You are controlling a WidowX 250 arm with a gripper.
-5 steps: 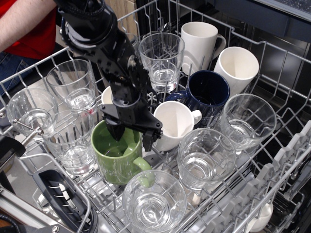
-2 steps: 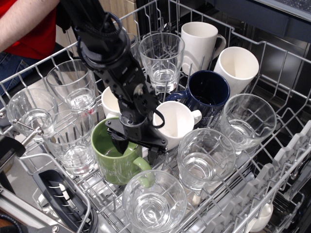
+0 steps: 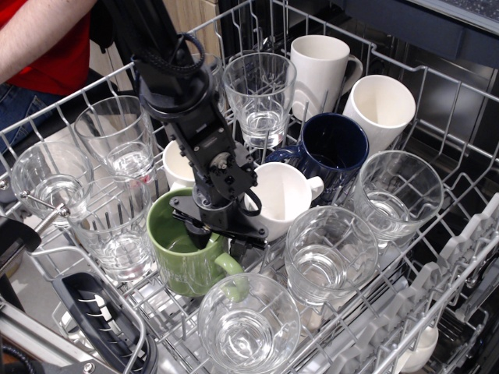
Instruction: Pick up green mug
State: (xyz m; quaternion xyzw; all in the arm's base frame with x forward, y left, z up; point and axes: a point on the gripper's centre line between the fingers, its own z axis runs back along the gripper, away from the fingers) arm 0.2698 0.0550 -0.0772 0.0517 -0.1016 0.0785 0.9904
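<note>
The green mug [image 3: 181, 269] stands upright in the wire dishwasher rack [image 3: 458, 117], left of centre, with its lighter green handle [image 3: 231, 274] pointing to the front right. My black gripper [image 3: 223, 238] comes down from the upper left and is at the mug's right rim. Its jaws are apart: one finger reaches inside the mug and the other is outside the right wall, so they straddle the rim. The fingers hide the rim's right part. The mug rests in the rack.
A white mug [image 3: 282, 199] leans just right of the gripper, with a dark blue mug [image 3: 337, 148] behind it and two white mugs [image 3: 320, 66] at the back. Several clear glasses crowd the mug, one in front [image 3: 248, 327], one at the left [image 3: 117, 234]. A person's arm [image 3: 39, 35] is at top left.
My gripper has moved down and slightly right, from above the mug's rim to straddling its right wall. The mug has not moved.
</note>
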